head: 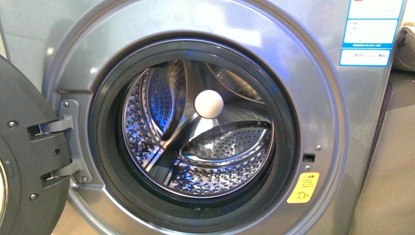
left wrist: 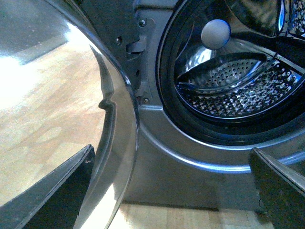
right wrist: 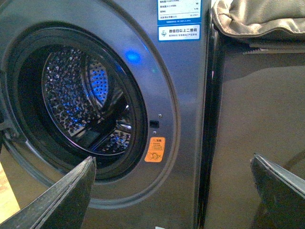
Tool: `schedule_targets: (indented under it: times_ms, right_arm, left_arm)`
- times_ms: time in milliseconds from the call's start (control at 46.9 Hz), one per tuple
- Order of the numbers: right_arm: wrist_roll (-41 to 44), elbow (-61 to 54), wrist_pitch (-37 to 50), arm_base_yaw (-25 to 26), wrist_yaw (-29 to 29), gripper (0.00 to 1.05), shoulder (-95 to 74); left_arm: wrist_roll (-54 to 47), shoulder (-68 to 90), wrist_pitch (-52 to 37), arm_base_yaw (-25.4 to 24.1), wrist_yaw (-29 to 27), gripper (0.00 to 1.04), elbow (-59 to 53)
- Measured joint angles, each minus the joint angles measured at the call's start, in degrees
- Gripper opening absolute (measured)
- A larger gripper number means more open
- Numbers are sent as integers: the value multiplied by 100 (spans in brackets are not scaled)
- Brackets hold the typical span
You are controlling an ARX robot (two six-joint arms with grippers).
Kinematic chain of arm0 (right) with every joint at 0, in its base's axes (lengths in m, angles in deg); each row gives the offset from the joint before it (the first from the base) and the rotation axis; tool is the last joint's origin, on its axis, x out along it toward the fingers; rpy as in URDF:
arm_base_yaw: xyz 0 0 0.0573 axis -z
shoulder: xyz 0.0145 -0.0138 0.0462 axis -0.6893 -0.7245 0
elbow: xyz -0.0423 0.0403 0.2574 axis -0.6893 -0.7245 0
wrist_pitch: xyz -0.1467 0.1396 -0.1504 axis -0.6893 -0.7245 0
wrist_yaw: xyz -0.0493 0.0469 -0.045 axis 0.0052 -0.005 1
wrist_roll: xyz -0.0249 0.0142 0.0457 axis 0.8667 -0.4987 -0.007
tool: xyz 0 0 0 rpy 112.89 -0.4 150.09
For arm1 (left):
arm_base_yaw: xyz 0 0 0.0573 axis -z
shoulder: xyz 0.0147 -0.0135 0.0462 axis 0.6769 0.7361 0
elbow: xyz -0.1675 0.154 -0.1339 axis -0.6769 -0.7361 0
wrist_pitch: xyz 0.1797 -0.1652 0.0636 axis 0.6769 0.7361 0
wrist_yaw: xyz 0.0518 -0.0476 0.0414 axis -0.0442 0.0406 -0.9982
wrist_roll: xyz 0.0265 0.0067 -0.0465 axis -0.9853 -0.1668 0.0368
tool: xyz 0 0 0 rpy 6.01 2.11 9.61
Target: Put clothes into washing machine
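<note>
The silver-grey washing machine (head: 313,73) fills the front view with its dark grey door (head: 27,156) swung open at the left. Its steel drum (head: 215,147) is open behind the dark rubber rim, with a pale round hub (head: 209,104) at the back and no garment visible inside. The dark navy clothes are out of view. My left gripper (left wrist: 174,191) is open and empty, low in front of the machine (left wrist: 171,162) beside the open door (left wrist: 71,109). My right gripper (right wrist: 174,191) is open and empty before the machine's (right wrist: 181,143) front right corner, near the yellow sticker (right wrist: 154,150).
A tan-grey cushion or fabric bundle (right wrist: 257,16) lies on a dark surface right of the machine, also in the front view (head: 406,46). Blue and white labels (head: 369,29) sit on the machine's upper right. Wooden floor (left wrist: 190,217) shows below.
</note>
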Motion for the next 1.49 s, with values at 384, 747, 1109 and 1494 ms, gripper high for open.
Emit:
schedule_targets:
  times_ms: [384,747,1109,1494]
  right_arm:
    - [-785,516,2658,2376,-1733,97,-2295]
    - [-1458,2500,3515,4131,-2031,97,-5331]
    - [-332,3947,1467,4612,-1832,97,-7532]
    - [1436,4878,719,4509,-761,97,-10500]
  left_arm:
    - [-2,0,0,0,0,98,0]
    - [-2,0,0,0,2,98,0]
    - [0,0,0,0,2,98,0]
    - [0,0,0,0,2,98,0]
